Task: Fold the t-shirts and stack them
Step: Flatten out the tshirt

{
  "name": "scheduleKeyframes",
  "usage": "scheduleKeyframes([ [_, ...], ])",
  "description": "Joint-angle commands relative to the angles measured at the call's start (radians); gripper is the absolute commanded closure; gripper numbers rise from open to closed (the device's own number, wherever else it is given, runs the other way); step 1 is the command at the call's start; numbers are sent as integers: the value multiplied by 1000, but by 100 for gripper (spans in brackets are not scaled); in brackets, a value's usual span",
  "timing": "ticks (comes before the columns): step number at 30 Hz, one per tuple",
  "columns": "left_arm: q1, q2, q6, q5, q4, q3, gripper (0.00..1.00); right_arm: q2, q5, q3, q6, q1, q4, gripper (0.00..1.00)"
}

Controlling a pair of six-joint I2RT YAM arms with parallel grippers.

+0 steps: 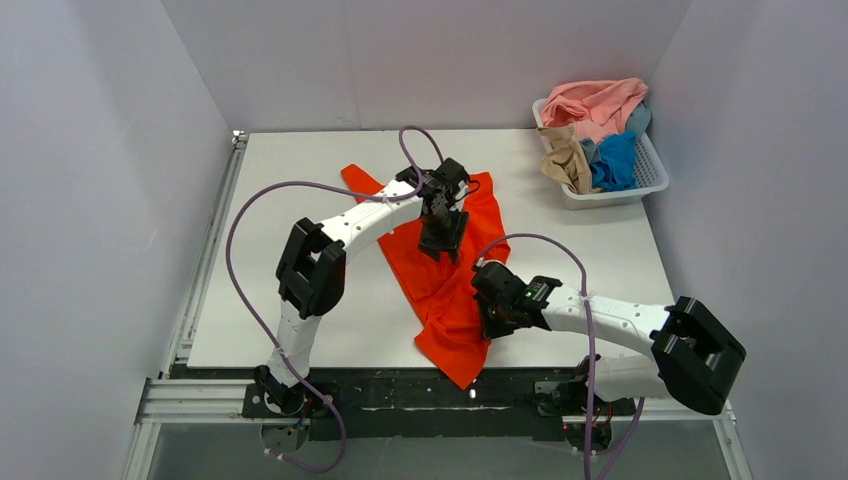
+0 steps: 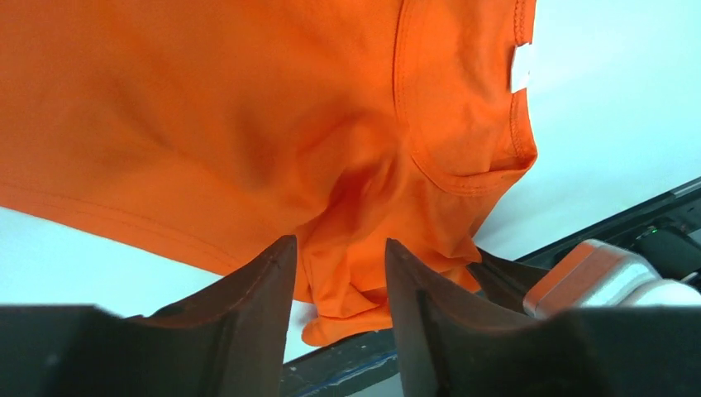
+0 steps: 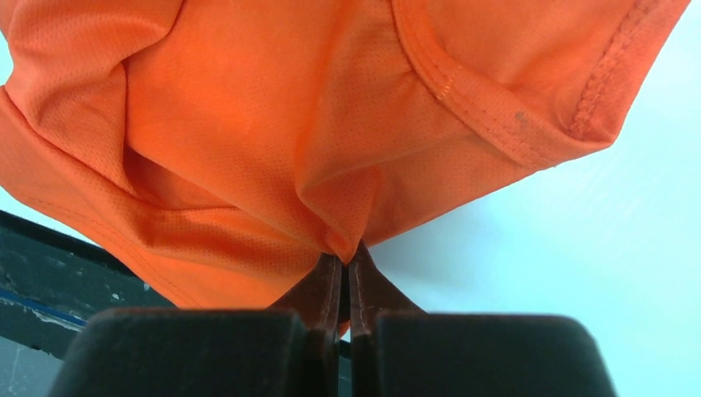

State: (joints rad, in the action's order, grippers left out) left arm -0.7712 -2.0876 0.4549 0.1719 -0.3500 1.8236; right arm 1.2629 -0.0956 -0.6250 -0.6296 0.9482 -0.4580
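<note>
The bright orange-red t-shirt [image 1: 440, 290] lies crumpled across the middle of the table, and its near end hangs over the front edge. My left gripper [image 1: 441, 238] is over the shirt's upper part. Its jaws are open, with bunched cloth [image 2: 248, 124] showing between and beyond them in the left wrist view [image 2: 339, 246]. My right gripper [image 1: 491, 318] is at the shirt's right side near the front. It is shut on a pinch of the orange cloth [image 3: 248, 149], close to a stitched hem, in the right wrist view [image 3: 345, 258].
A white slatted basket [image 1: 622, 196] stands at the back right. It holds a salmon pink shirt [image 1: 595, 105], a tan-beige shirt [image 1: 565, 160] and a blue shirt [image 1: 615, 160]. The black rail [image 1: 400, 390] runs along the table's front edge.
</note>
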Motion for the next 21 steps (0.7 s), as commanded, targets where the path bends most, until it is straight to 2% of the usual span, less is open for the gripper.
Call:
scheduleKeyframes([
  [1, 8, 3, -68, 24, -224, 60, 46, -2, -18, -5, -20, -15, -9, 99],
  [3, 20, 44, -61, 4, -220, 22, 33, 6, -15, -4, -26, -17, -10, 99],
  [4, 36, 74, -38, 5, -210, -8, 24, 10, -14, -3, -27, -17, -9, 99],
  [5, 58, 108, -19, 23, -191, -45, 10, 16, -11, -3, -26, -17, -6, 99],
  [6, 88, 148, 5, 45, -161, -89, 3, 24, -10, -1, -26, -17, -5, 99],
  [10, 222, 274, 113, 91, -15, -323, 2, 46, 1, -4, -25, -17, -4, 99],
  [15, 361, 286, 196, 141, 113, -454, 2, 57, 5, 1, -24, -19, -5, 99],
  [21, 407, 175, 231, 196, 158, -398, 26, 87, 2, 0, -30, -19, -7, 99],
])
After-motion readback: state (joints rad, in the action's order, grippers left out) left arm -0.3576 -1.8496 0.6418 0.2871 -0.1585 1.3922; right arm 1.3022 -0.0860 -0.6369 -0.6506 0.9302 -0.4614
